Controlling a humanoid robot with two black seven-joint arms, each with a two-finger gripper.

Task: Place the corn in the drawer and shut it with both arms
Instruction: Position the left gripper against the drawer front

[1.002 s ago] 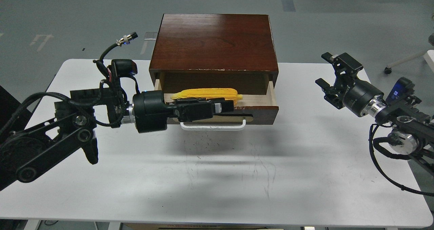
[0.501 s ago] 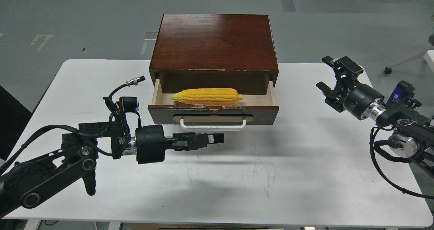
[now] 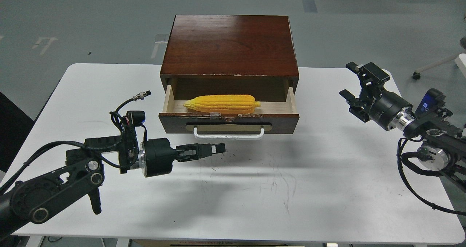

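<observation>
The yellow-orange corn (image 3: pixel 222 103) lies lengthwise inside the open drawer (image 3: pixel 229 123), whose dark wood front carries a white bar handle (image 3: pixel 228 134). My left gripper (image 3: pixel 217 148) hovers empty just below and in front of the handle, a little left of its middle, pointing right. It is seen side-on, so its fingers overlap. My right gripper (image 3: pixel 348 80) is open and empty, held above the table's right side, well right of the drawer, with its fingers pointing towards it.
The drawer belongs to a dark wood cabinet (image 3: pixel 229 43) standing at the back middle of the white table (image 3: pixel 255 188). The table's front edge is near the bottom of the view. Grey floor lies beyond.
My left gripper has drawn back down and left to in front of the handle. My right gripper has shifted only slightly.
</observation>
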